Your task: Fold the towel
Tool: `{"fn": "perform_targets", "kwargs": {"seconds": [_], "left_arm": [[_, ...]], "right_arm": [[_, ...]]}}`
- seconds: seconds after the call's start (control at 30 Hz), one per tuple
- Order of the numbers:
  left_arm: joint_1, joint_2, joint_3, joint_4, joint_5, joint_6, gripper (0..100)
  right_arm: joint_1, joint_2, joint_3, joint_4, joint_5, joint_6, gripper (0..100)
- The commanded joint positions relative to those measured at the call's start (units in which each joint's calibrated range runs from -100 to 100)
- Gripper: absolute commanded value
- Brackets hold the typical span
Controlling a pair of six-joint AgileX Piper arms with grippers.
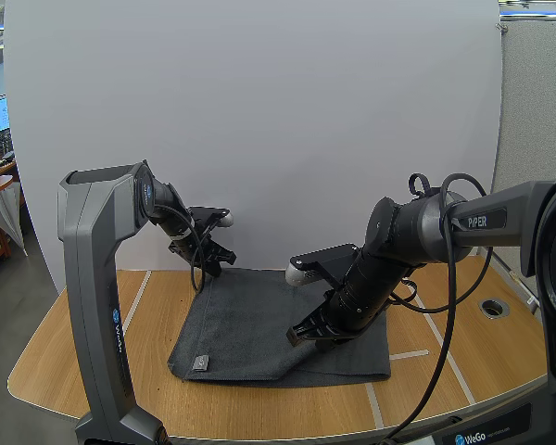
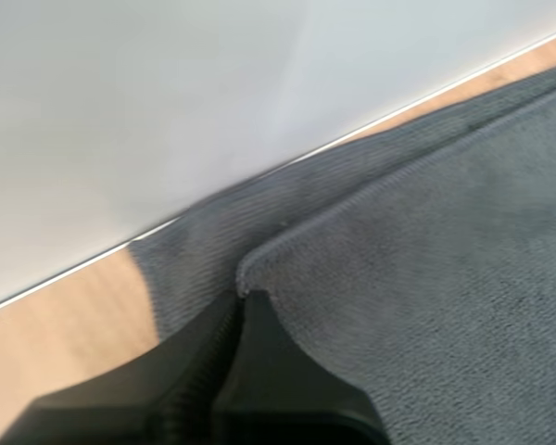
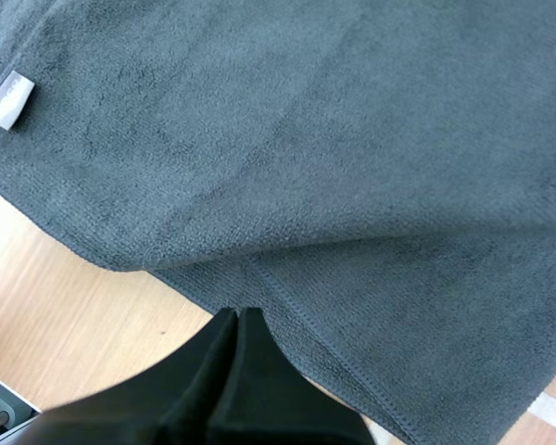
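Grey towel (image 1: 250, 324), R arm (image 1: 371, 278) covers mid-right part

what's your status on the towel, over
Left gripper shut, tips at the towel's far left corner. Right gripper shut, by the upper layer's edge. Towel lies doubled on the table.

- The towel (image 1: 259, 324) is plain dark grey, with a pale grey label (image 1: 201, 363).
- The counter (image 1: 74, 362) is light wood grain, crossed by white tape lines (image 1: 410, 354).
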Motion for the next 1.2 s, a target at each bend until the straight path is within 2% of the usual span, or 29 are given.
{"fn": "perform_targets", "kwargs": {"seconds": [0.0, 0.53, 1.17], "left_arm": [[1.05, -0.9, -2.1, -0.9, -4.2, -0.5, 0], [1.39, -0.9, -5.5, -1.0, -2.8, -0.5, 0], [1.39, 2.7, -5.6, 1.3, -10.0, -0.5, 0]], "right_arm": [[0.0, -0.3, 0.2, 0.2, 0.7, -0.7, 0], [0.0, -0.3, 0.2, 0.6, 0.5, -0.7, 0], [0.0, -0.3, 0.2, 0.0, 1.3, -0.7, 0]]}}
